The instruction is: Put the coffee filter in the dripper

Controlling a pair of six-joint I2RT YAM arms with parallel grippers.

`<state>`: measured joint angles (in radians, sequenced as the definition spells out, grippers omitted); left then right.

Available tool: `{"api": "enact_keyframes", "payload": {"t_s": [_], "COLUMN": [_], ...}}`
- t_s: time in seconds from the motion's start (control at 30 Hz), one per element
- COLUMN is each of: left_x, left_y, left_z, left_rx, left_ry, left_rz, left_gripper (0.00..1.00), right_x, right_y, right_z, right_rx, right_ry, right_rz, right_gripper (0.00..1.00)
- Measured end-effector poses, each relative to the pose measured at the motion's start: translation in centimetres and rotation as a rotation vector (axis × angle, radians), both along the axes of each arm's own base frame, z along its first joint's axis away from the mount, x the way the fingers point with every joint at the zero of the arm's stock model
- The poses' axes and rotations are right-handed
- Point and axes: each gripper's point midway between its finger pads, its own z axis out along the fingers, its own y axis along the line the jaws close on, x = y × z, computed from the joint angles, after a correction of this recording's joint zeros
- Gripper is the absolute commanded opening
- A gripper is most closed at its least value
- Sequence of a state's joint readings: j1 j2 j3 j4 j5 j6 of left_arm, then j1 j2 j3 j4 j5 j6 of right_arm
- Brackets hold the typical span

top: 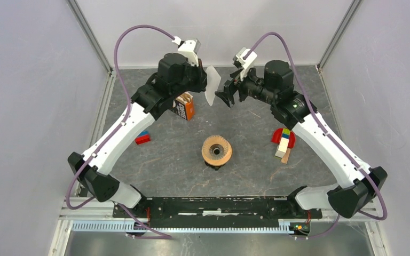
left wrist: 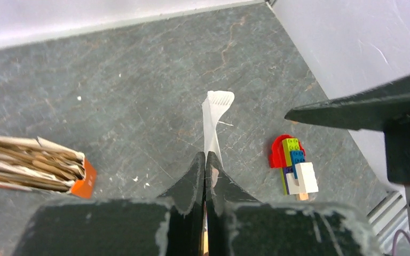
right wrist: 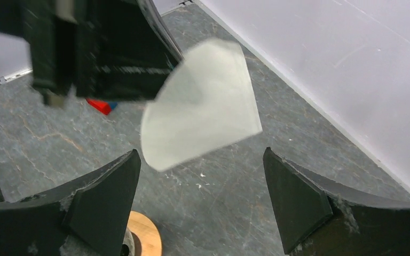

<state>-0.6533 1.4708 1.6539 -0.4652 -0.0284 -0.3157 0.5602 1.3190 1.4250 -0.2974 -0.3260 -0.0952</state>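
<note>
Coffee filter (top: 212, 85) hangs in the air at the far side of the table, a flat white paper fan pinched by one edge in the left gripper (left wrist: 205, 160), whose jaws are clenched on it. The right gripper (right wrist: 202, 160) faces it with jaws spread wide and holds nothing; the paper is just beyond its fingertips. The dripper (top: 217, 151) stands well apart, nearer our bases, with its wooden ring facing up.

We judge the main risk to be the paper itself. It looks folded flat, so lowered as it is, it would lie across the ring instead of seating in the cone. If our right fingers close on both layers together, the filter will not open. A hard pull could crease or tear it, or drag it out of the thin left pinch. A low approach could also knock the dripper over.
</note>
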Motion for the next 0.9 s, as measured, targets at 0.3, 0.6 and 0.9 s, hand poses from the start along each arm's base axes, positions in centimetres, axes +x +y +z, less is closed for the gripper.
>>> {"api": "enact_keyframes", "payload": {"t_s": [0.3, 0.6, 0.9], "left_x": [1.2, 1.3, 1.2], "left_y": [-0.3, -0.3, -0.5], "left_z": [-2.7, -2.6, -2.5], "left_rx": [-0.100, -0.171, -0.218], "left_ry": [0.159, 0.199, 0.228], "left_rz": [0.180, 0.239, 0.257], "left_gripper": [0.02, 0.02, 0.02], "right_x": [1.0, 1.4, 1.5], "right_y": [2.0, 1.9, 2.1], "right_z": [-1.6, -1.9, -1.9], "right_rx": [0.001, 0.007, 0.019], "right_ry": [0.062, 0.074, 0.068], "right_rz": [-0.046, -0.074, -0.071], "right_gripper": [0.84, 0.80, 0.77]}}
